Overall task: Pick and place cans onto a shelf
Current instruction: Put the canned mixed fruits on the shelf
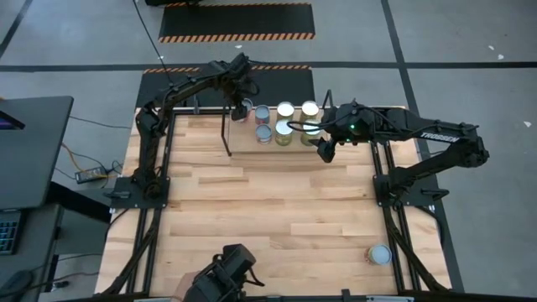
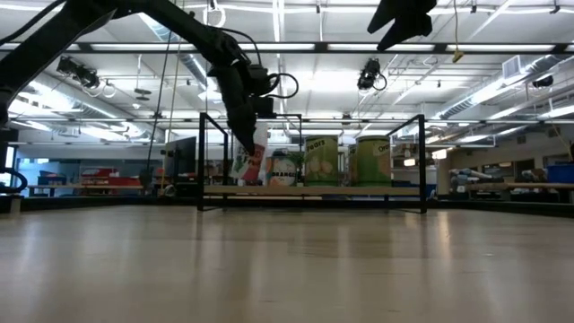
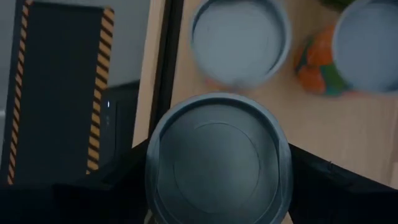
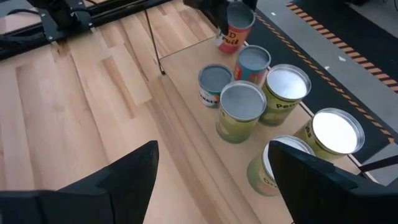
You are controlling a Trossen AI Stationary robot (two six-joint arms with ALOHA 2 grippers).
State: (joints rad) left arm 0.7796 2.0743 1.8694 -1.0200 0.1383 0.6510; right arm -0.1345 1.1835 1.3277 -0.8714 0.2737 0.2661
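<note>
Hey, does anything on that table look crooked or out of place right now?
Two things. The red can in the left claw leans tilted at the shelf's end instead of standing upright. One can also sits alone near the table's front right corner, far from the shelf.

In the left wrist view the held can (image 3: 214, 158) is cut off by the edge, hiding its label, and the two cans beyond are blurred. In the low view the shelf's (image 2: 309, 190) can labels are too blurred to read.
</note>
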